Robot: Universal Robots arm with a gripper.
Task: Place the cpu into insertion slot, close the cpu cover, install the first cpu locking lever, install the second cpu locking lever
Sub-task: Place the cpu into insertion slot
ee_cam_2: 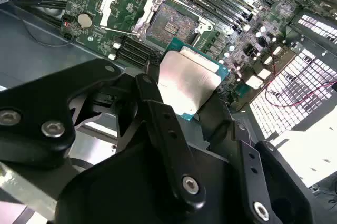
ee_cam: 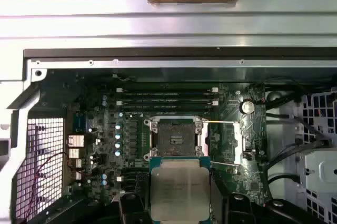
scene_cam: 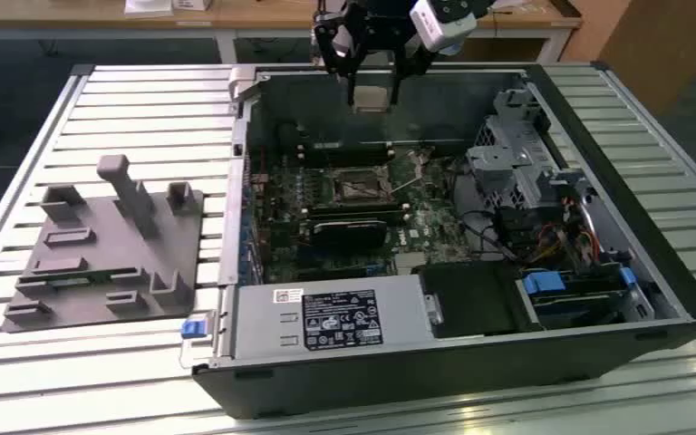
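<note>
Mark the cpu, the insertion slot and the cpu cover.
cpu (ee_cam: 178, 192): first wrist view, centre of its silvery face.
insertion slot (ee_cam: 174, 139): first wrist view, middle of the dark recess.
cpu cover (ee_cam_2: 109, 2): second wrist view, frame's side bar.

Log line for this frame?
gripper: shut on cpu | position: over open computer case | insertion slot: empty | cpu cover: open

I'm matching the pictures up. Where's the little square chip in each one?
Exterior view: the cpu hangs in the pincer over the case's far side.
First wrist view: the cpu beside the empty insertion slot.
Second wrist view: the cpu, also beside that slot.
Shared landmark: the insertion slot.
</note>
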